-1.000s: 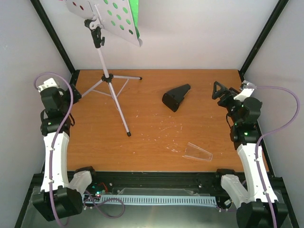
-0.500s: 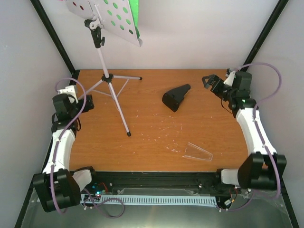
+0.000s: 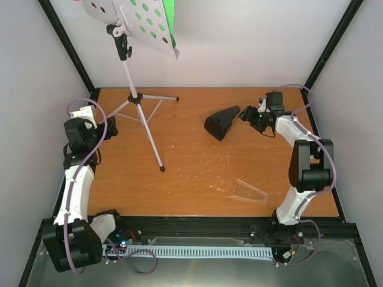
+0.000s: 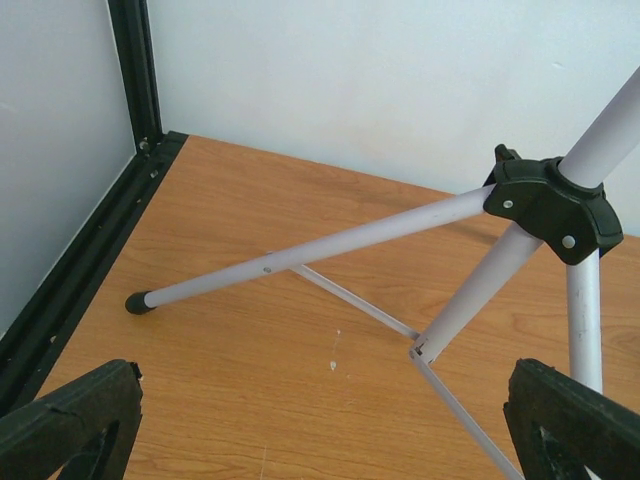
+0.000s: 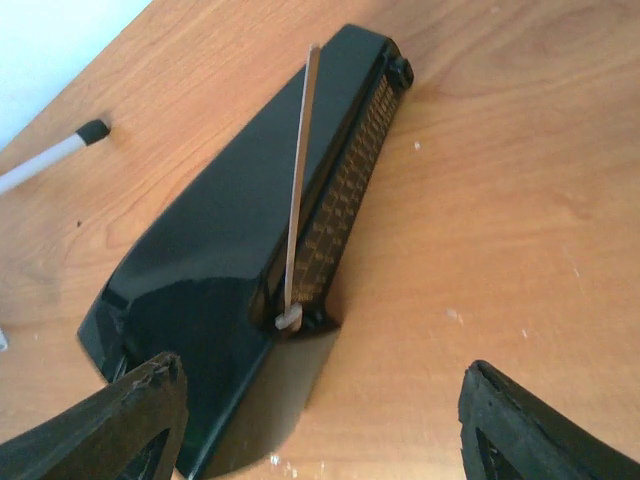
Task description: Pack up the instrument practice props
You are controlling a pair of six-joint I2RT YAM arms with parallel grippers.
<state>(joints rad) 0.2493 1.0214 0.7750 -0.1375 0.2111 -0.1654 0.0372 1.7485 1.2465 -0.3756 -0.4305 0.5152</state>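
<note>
The music stand point(image 3: 141, 113) stands at the back left, with its pale perforated desk point(image 3: 134, 24) up high. A green sheet point(image 3: 170, 15) lies on the desk and red shows through the left holes. The black metronome point(image 3: 221, 122) lies on its side at mid-back, and its clear cover point(image 3: 248, 191) lies apart near the front. My left gripper point(image 3: 111, 127) is open and empty, facing the tripod legs point(image 4: 300, 255) and their hub point(image 4: 545, 205). My right gripper point(image 3: 250, 116) is open just right of the metronome point(image 5: 220, 240), with its pendulum rod point(image 5: 298, 180) in view.
The wooden table point(image 3: 191, 173) is enclosed by white walls and black corner posts point(image 3: 69, 54). The stand's front leg ends in a black foot point(image 3: 162, 169). A black rail point(image 4: 70, 290) runs along the table's left edge.
My right arm has swung from the right side in toward the middle, bringing the open gripper up to the metronome. My left gripper has moved toward the tripod's left leg.
</note>
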